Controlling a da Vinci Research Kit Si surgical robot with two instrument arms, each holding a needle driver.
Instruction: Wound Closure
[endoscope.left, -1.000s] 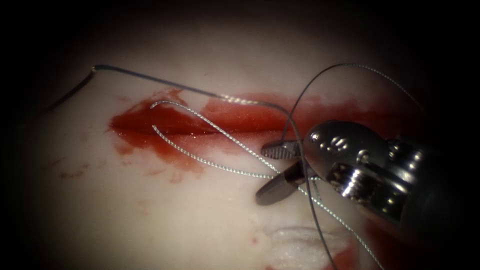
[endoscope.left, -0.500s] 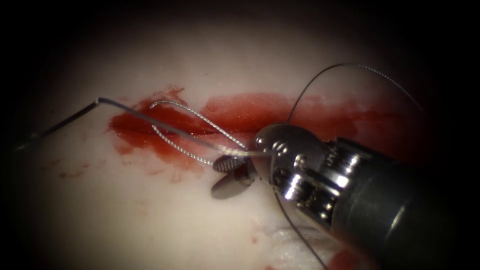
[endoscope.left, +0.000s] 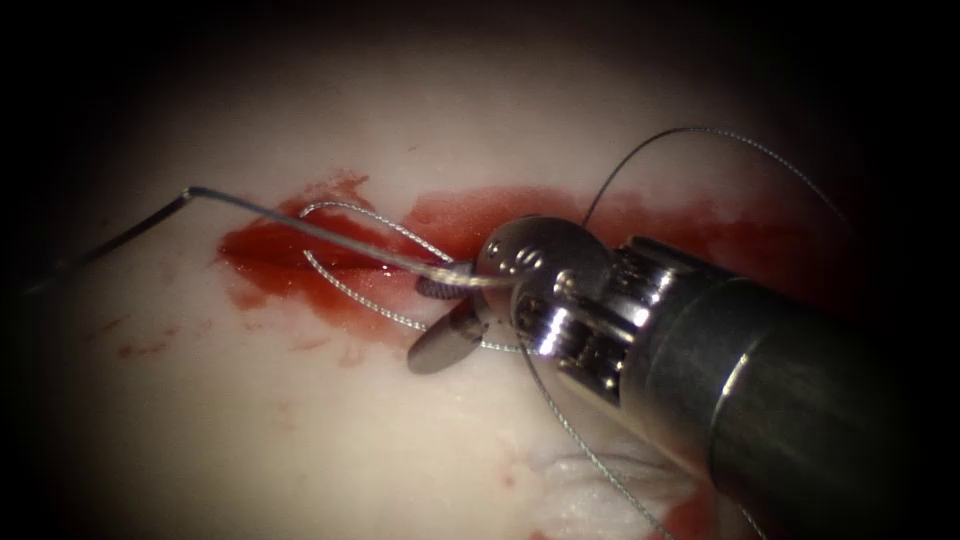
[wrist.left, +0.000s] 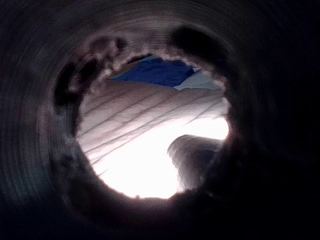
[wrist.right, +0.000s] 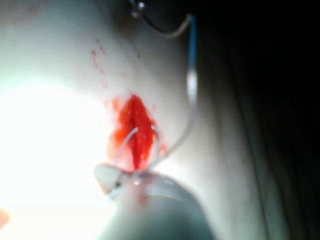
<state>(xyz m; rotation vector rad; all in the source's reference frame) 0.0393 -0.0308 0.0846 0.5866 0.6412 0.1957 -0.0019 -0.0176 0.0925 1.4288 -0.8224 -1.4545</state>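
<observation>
1. The right tool (endoscope.left: 445, 315) lies over the cut (endoscope.left: 330, 255) in the tissue (endoscope.left: 250, 420), jaws parted, with thread (endoscope.left: 340, 232) running between them.
2. A thread loop sits on the red fluid (endoscope.left: 480, 215).
3. A needle is distinguishable.

No writing, label, brand, number or sign could be read on anything; none was found near the tool's fingers.
</observation>
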